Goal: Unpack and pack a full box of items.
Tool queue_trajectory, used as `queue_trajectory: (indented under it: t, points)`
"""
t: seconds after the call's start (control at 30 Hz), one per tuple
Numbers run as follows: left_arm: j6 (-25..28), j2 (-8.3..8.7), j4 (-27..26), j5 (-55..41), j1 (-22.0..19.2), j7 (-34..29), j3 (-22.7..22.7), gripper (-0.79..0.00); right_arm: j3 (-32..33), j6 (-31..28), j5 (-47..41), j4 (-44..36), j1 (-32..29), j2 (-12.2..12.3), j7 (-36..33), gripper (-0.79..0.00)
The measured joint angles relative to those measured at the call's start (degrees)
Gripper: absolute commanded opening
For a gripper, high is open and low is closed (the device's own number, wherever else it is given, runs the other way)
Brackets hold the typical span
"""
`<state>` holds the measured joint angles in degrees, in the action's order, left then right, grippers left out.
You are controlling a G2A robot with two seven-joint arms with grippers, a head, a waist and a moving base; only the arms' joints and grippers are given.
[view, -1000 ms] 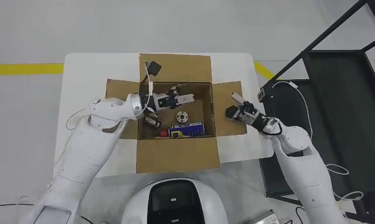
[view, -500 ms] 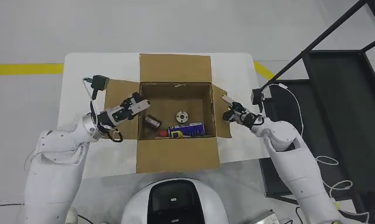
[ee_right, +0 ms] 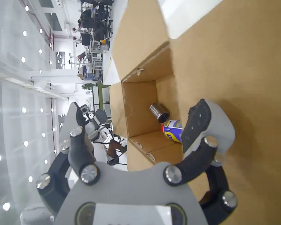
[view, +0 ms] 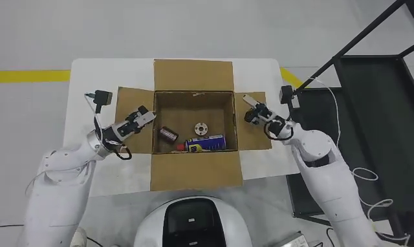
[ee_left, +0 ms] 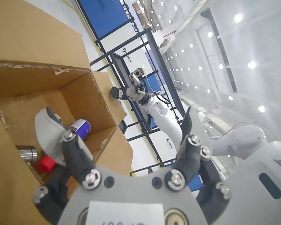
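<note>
Now | left gripper (view: 147, 113) apart, empty | right gripper (view: 248, 108) apart, empty | box (view: 194, 75) holds blue-yellow labelled can (view: 207, 143)

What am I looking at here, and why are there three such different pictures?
A two-armed robot stands at a white table. One picture looks down from above its arms. The other two come from cameras on its wrists, so each shows that arm's own gripper up close. On the table sits an open cardboard box holding a spray can, a metal cylinder and a small metal ring. The left gripper hovers over the box's left flap, the right gripper over its right flap. Both are open and hold nothing.
</note>
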<state>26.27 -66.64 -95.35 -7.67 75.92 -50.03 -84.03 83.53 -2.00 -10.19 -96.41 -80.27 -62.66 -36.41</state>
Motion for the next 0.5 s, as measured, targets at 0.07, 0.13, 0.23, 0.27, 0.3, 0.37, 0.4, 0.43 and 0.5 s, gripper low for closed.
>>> queue_trajectory:
  t: [0.07, 0.13, 0.23, 0.27, 0.3, 0.37, 0.4, 0.43, 0.5]
  points:
    - [0.89, 0.13, 0.01, -0.9, 0.8, 0.67, -0.68, 0.0, -1.28, 0.27, 3.55, -2.86, 0.84, 0.21, -2.77, 0.0]
    - [1.68, 0.26, -0.02, -2.04, 1.53, 0.82, -1.34, 0.0, -3.33, 1.48, 7.69, -4.35, 2.47, 0.32, -5.46, 0.0]
    - [2.73, 0.52, -0.09, -4.28, 2.68, 1.01, -2.83, 0.0, -8.13, 4.35, 14.62, -4.75, 6.5, 0.22, -9.43, 0.0]
    - [3.03, 0.62, -0.2, -5.09, 3.15, 1.25, -3.5, 0.0, -10.23, 5.46, 17.14, -4.32, 8.28, 0.06, -10.35, 0.0]
    - [3.23, 0.69, -0.29, -5.54, 3.5, 1.54, -4.03, 0.0, -11.82, 6.15, 18.77, -3.84, 9.6, -0.1, -10.8, 0.0]
    - [3.54, 0.84, -0.52, -6.14, 4.33, 2.63, -5.25, 0.0, -15.23, 7.19, 21.24, -2.28, 12.46, -0.56, -11.43, 0.0]
    - [3.6, 0.88, -0.66, -6.41, 4.67, 3.23, -5.62, 0.0, -16.47, 7.45, 21.86, -1.55, 13.55, -0.77, -11.4, 0.0]
    - [3.61, 0.89, -0.78, -6.77, 5.0, 3.96, -5.9, 0.0, -17.59, 7.63, 22.35, -0.86, 14.51, -0.96, -11.33, 0.0]
    - [3.6, 0.9, -1.03, -7.71, 5.6, 5.75, -6.59, 0.0, -19.36, 7.93, 22.82, 0.23, 16.01, -1.27, -11.4, 0.0]
